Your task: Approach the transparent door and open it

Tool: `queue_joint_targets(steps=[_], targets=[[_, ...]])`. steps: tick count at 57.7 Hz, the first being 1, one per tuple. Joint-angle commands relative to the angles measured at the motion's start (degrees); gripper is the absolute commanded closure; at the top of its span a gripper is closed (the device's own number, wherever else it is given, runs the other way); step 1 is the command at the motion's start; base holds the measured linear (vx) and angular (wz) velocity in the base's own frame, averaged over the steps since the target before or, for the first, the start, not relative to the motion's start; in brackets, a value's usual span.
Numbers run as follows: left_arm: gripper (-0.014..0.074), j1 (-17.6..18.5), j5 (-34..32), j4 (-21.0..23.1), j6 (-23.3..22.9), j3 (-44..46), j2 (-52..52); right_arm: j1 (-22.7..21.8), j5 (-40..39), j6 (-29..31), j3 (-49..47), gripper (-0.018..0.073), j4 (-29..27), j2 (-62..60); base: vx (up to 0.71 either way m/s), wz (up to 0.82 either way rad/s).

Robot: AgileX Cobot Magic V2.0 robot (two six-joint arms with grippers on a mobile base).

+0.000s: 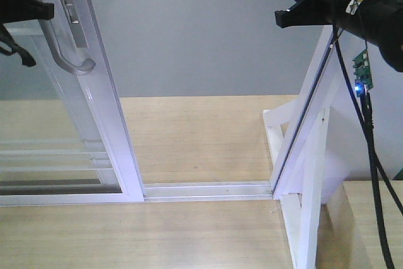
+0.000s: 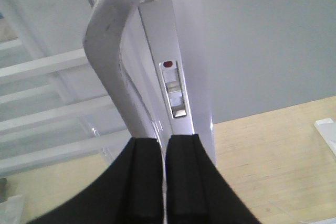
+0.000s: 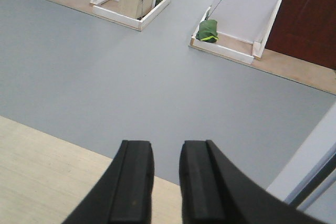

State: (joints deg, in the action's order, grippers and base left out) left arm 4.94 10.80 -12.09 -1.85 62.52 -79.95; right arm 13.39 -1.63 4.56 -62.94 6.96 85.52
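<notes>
- I am seeing the transparent door [image 1: 69,124] standing at the left of the front view, already slid well away from the slanted frame post [image 1: 308,124], with bare floor track [image 1: 208,190] lying between them.
- My left gripper [image 2: 161,179] is sitting beside the pull handle [image 2: 113,51] with its pads nearly pressed together — gripping nothing that I can make out.
- I am judging that, pushing from here, those pads could be sliding off the curved metal handle, since they are not wrapping it.
- The latch [image 2: 173,90] is showing a red dot; if it is catching, the panel could be jamming.
- My right gripper [image 3: 168,182] is hanging slightly spread and empty over the grey floor [image 3: 131,77].
- I am finding no brand, label or readable writing anywhere.
</notes>
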Motion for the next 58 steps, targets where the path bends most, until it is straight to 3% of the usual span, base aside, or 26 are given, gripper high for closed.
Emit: queue_joint_targets(steps=[1, 14, 21, 37, 58], targets=[[0.0393, 0.13, -6.57, -0.07, -0.02, -2.56, 6.15, -0.25, 0.31, 0.15, -1.73, 0.0317, -0.09, -5.11, 0.0, 0.0], [0.0393, 0.13, -6.73, -0.07, -0.02, -12.45, 16.87, -0.25, 10.0, 0.15, -1.69, 0.0317, -0.78, -11.84, 0.0, 0.0], [0.0393, 0.13, -6.73, 0.25, -0.08, -17.85, 21.74, -0.25, 8.91, 0.2, 1.37, 0.0317, -2.95, -16.03, 0.0, 0.0], [0.0393, 0.32, -5.71, 5.15, -0.47, -31.41, 34.1, -0.25, -1.48, 0.2, 23.97, 0.0317, -3.26, -33.67, 0.0, 0.0], [0.0413, 0.32, 5.33, 14.44, 1.85, -44.43, 56.72, -0.25, 1.23, 0.14, 47.13, 0.0317, -3.26, -65.18, 0.0, 0.0]])
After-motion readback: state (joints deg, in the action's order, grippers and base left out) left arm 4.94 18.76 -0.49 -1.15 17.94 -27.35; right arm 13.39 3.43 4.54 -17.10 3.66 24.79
